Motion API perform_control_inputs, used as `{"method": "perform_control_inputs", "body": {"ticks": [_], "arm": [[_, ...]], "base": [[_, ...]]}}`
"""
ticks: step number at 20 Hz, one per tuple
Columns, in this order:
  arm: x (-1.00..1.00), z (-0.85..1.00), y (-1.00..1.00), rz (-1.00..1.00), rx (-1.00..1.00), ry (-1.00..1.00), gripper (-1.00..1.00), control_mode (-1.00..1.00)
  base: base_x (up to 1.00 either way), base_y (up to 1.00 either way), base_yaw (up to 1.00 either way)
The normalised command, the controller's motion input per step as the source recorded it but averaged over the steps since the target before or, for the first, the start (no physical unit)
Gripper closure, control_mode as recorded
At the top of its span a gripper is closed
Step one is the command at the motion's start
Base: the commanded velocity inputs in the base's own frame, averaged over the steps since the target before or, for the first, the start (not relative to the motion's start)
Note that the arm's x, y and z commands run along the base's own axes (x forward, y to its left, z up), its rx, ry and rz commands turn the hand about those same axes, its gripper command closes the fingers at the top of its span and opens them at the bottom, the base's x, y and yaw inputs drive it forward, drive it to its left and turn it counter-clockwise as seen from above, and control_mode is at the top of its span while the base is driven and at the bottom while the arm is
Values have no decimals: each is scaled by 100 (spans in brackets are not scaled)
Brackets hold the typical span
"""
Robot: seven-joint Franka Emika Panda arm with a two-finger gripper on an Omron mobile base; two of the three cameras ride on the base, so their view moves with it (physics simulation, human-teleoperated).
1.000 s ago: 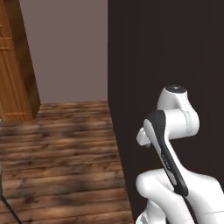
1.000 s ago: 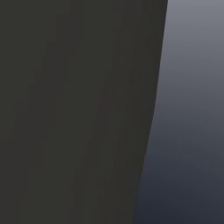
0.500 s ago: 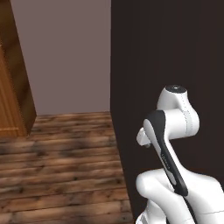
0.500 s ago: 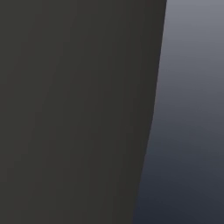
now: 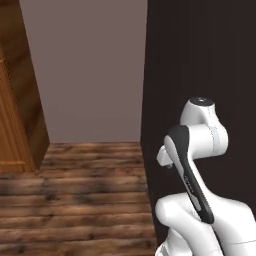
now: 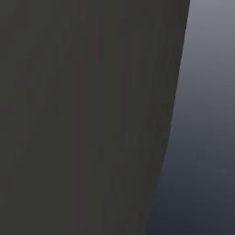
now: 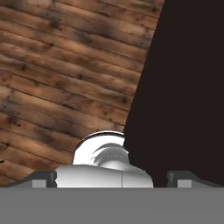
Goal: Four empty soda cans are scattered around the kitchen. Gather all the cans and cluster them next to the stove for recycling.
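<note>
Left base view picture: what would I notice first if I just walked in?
First the white robot arm, folded up at the lower right against a tall, very dark panel. Next the striped wooden floor stretching left to a brown wooden cabinet at the left edge, with a plain greyish wall behind. In the hand view the gripper hangs open over that floor.

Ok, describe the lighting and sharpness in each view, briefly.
Left base view: evenly lit, soft-edged; the dark panel is flat black. Right base view: featureless dark surface beside a smooth grey gradient. Hand view: wooden floor has blotchy dark patches; no glare.
</note>
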Motion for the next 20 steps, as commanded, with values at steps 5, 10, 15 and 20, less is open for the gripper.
{"method": "perform_control_inputs", "body": {"ticks": [5, 10, 15, 20], "arm": [[0, 0, 0, 0, 0, 0, -100, 100], [0, 0, 0, 0, 0, 0, -100, 100], [0, 0, 0, 0, 0, 0, -100, 100], [0, 0, 0, 0, 0, 0, -100, 100]], "base": [[100, 0, 53], [100, 0, 53], [100, 0, 57], [95, 7, 60]]}}
